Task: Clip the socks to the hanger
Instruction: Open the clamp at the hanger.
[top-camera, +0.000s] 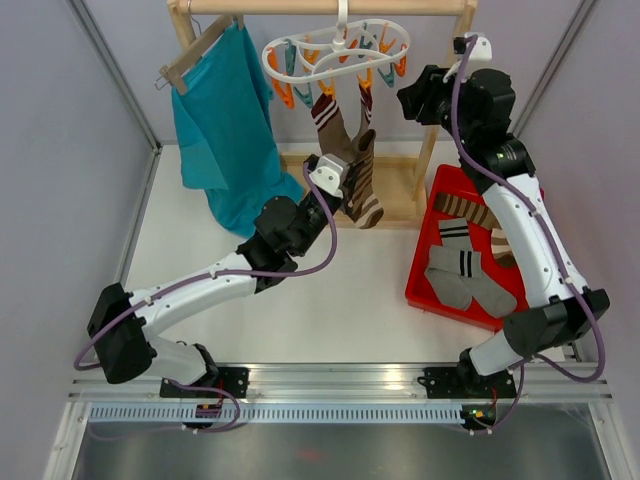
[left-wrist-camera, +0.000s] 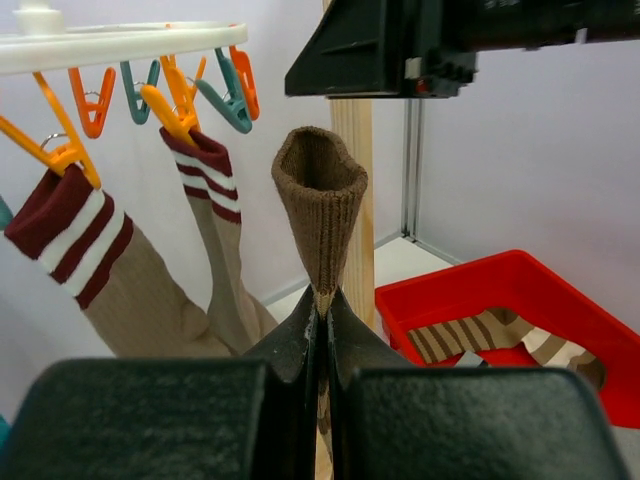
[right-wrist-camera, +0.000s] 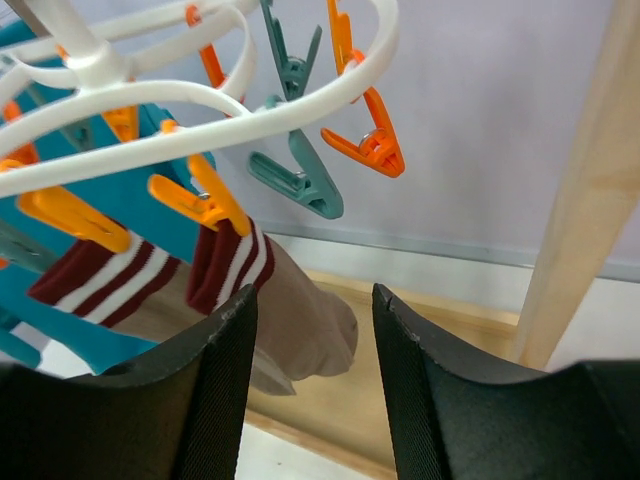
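Observation:
The white hanger (top-camera: 335, 45) hangs from the wooden rail, its orange and teal clips dangling. Two taupe socks with maroon-and-white cuffs (left-wrist-camera: 70, 240) (left-wrist-camera: 215, 220) hang from orange clips. My left gripper (left-wrist-camera: 325, 300) is shut on a brown sock (left-wrist-camera: 320, 190), holding it upright with the open cuff just below the clips. In the top view this sock (top-camera: 365, 185) hangs under the hanger. My right gripper (right-wrist-camera: 312, 300) is open and holds nothing, close under a free teal clip (right-wrist-camera: 300, 180) and a free orange clip (right-wrist-camera: 365, 145). From above, the right gripper (top-camera: 412, 98) sits at the hanger's right side.
A red tray (top-camera: 425, 270) at the right holds grey socks (top-camera: 470, 280) and a striped brown one (top-camera: 470, 208). A teal shirt (top-camera: 220, 130) on a wooden hanger (top-camera: 195, 55) hangs at the left. The rack's wooden post (top-camera: 432, 140) and base stand between the arms.

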